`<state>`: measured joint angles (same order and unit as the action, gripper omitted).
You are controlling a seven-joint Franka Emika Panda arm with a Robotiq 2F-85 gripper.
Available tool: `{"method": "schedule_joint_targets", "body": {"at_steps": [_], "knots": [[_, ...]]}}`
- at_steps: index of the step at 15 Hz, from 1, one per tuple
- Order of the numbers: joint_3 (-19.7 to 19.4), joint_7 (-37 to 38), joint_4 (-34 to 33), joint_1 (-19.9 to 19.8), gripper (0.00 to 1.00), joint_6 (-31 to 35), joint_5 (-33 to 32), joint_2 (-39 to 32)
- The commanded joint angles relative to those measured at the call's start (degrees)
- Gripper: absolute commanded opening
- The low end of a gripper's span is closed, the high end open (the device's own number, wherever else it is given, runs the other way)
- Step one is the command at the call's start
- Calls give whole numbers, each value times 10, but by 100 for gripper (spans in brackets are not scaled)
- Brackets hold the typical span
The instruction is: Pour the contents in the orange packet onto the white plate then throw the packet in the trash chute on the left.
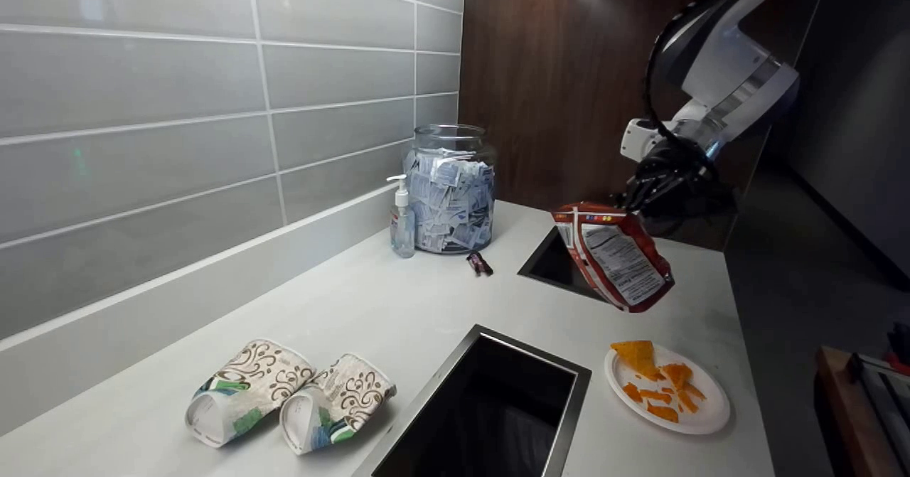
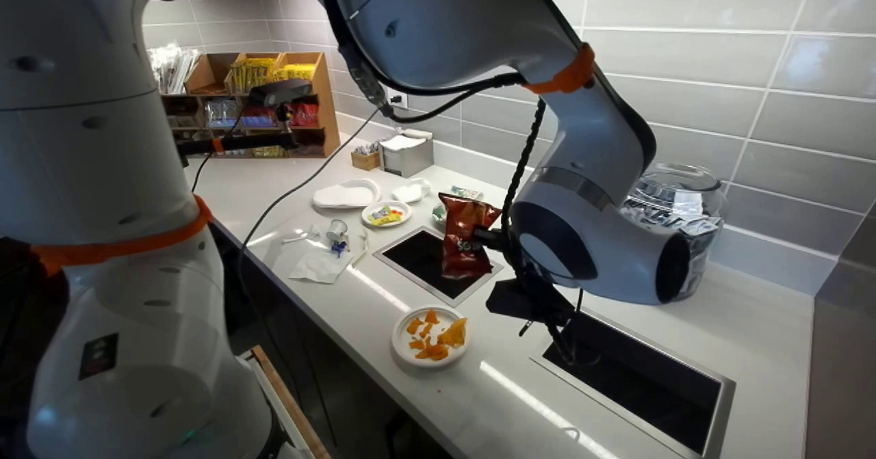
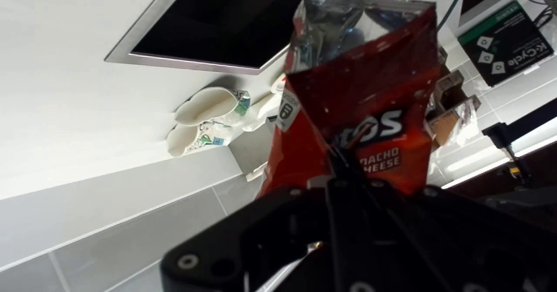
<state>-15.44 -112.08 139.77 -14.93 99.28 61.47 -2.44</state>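
Note:
My gripper point(image 3: 346, 157) is shut on the orange packet point(image 3: 387, 83); it also shows in an exterior view point(image 2: 487, 239). The packet hangs above the counter in both exterior views point(image 1: 618, 260) point(image 2: 462, 230). Its print is upside down in an exterior view, and its open silvery mouth points down. The white plate point(image 1: 711, 416) point(image 2: 402, 343) lies on the counter, lower than the packet. The contents point(image 1: 634, 358) point(image 2: 453, 334) lie on it as orange pieces. The left trash chute point(image 2: 410, 250) is a dark metal-rimmed opening, also in the wrist view point(image 3: 217, 22). Whether the packet holds more is hidden.
A second dark opening point(image 2: 636, 384) point(image 1: 558, 264) lies farther right. Crumpled paper cups point(image 1: 249, 388) point(image 1: 338, 402) lie near the left chute. A glass jar point(image 1: 451, 200) and a sanitizer bottle point(image 1: 402, 228) stand by the wall. A small plate point(image 2: 385, 222) and napkins point(image 2: 318, 267) lie farther left.

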Motion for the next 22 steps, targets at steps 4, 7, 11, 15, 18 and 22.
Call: {"method": "schedule_joint_targets", "body": {"at_steps": [4, 7, 11, 15, 18, 22], "knots": [[49, 130, 28, 41, 0, 176, -26, 77], [77, 200, 32, 61, 0, 264, -49, 94], [113, 312, 45, 87, 0, 355, -117, 112], [132, 417, 49, 109, 0, 374, -199, 121], [138, 470, 47, 124, 0, 359, -246, 125], [145, 499, 37, 150, 0, 343, -272, 115]]}}
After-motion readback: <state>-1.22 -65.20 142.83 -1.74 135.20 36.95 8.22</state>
